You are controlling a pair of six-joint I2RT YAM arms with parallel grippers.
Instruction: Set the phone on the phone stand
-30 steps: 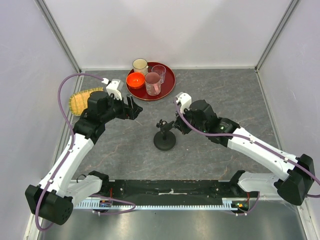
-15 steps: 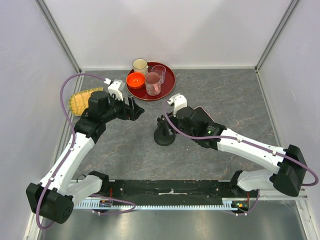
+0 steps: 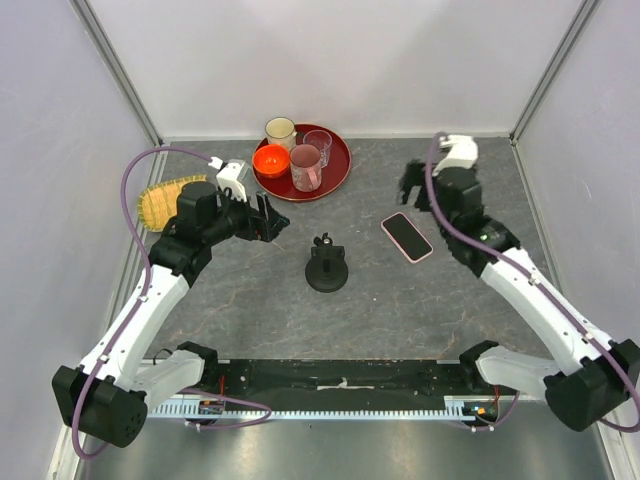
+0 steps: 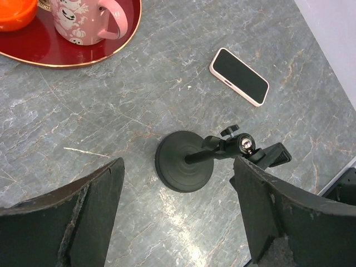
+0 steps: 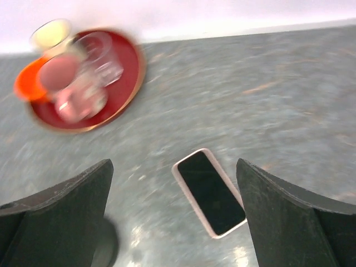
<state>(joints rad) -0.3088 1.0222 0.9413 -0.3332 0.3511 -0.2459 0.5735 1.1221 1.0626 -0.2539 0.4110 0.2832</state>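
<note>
While the glossy phone [image 3: 407,237] lies flat on the veined grey table [image 3: 250,300], the matte, disc-footed phone stand [image 3: 327,271] stands apart. The left gripper [image 3: 270,216] and right gripper [image 3: 412,186] gape empty.

R arm is pulling away from the phone stand [image 3: 326,268] and swinging back twd the far-right corner of the bench [image 3: 250,300]. Right gripper [image 3: 413,188], closed at the stand's top a sec ago, is now gaping wide w/ nothing in it. Phone [image 3: 407,237], prev hidden under the arm, is now lying in plain view, screen up, just right of the stand, apart from it
</note>
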